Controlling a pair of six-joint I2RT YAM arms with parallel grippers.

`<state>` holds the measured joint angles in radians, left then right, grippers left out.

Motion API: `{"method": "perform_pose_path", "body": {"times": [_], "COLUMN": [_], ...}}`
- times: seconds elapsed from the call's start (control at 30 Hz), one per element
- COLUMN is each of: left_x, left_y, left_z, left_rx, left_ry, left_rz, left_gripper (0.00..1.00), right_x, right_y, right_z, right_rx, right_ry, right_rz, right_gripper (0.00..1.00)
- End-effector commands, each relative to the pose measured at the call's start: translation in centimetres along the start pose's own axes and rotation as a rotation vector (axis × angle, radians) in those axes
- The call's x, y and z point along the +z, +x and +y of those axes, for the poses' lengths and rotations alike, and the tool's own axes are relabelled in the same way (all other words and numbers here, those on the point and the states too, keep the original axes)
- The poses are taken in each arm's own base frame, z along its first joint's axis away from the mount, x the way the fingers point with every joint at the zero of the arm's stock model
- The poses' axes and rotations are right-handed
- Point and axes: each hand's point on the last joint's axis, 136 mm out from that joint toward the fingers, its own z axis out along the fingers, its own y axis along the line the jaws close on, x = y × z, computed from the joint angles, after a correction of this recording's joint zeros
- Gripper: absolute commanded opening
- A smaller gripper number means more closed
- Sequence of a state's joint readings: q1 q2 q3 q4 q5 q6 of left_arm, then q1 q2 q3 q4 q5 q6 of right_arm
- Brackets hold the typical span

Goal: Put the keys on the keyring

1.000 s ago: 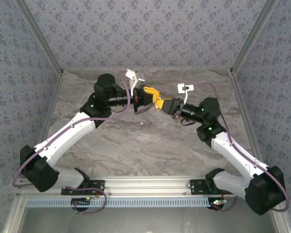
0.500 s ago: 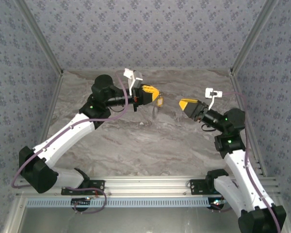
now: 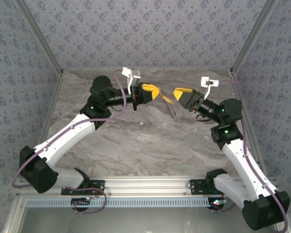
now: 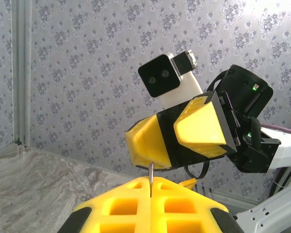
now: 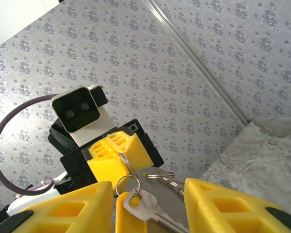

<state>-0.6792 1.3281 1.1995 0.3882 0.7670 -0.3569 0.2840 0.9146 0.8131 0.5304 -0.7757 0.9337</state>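
Keyring point(image 4: 150, 177) hangs from raised left hand point(image 3: 158, 93), facing parted right hand point(image 3: 176, 93).

The colours we see
Left gripper point(image 3: 158, 93) and right gripper point(image 3: 176, 92) yellow and black, arms point(image 3: 68, 133) white, cables point(image 3: 120, 105) purple, walls point(image 3: 145, 34) grey-blue with small flowers, table point(image 3: 150, 141) marbled grey, keys point(image 5: 148, 208) silvery, ring point(image 5: 134, 170) grey.

**Marbled table, papered walls**

A grey marble-patterned table point(image 3: 150, 145) spans the middle of the top view. Floral grey wallpaper point(image 3: 150, 34) covers the walls above. Metal corner posts point(image 3: 41, 39) run at upper left and right, and an aluminium rail point(image 3: 145, 184) crosses the bottom.
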Motion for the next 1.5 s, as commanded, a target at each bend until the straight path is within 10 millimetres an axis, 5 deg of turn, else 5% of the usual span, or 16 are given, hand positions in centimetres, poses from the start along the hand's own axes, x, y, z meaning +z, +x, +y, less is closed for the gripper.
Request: {"method": "perform_pose_path", "body": {"times": [0.0, 0.63, 1.0, 1.23, 1.47], "left_x": [0.1, 0.4, 0.5, 0.6, -0.7], "left_y": [-1.3, -1.2, -1.2, -1.3, -0.7], "left_z": [-1.1, -1.4, -1.3, -1.0, -0.9], "left_rx": [0.028, 0.022, 0.023, 0.018, 0.072], "left_ry": [0.046, 0.065, 0.059, 0.043, -0.027], "left_rz": [-0.046, -0.038, -0.039, -0.024, 0.060], "left_gripper": [0.00, 0.00, 0.00, 0.00, 0.36], "right_x": [0.9, 4.0, 4.3, 4.0, 2.5], "right_y": [-1.5, -0.5, 0.4, 1.2, 1.6], "right_z": [1.7, 2.6, 2.6, 2.4, 0.5], "right_rx": [-0.074, -0.084, -0.074, -0.073, -0.163], "right_ry": [-0.041, -0.109, -0.124, -0.108, 0.031], "right_rz": [-0.043, -0.005, 0.025, 0.079, 0.238], "right_gripper": [0.45, 0.36, 0.01, 0.00, 0.00]}}
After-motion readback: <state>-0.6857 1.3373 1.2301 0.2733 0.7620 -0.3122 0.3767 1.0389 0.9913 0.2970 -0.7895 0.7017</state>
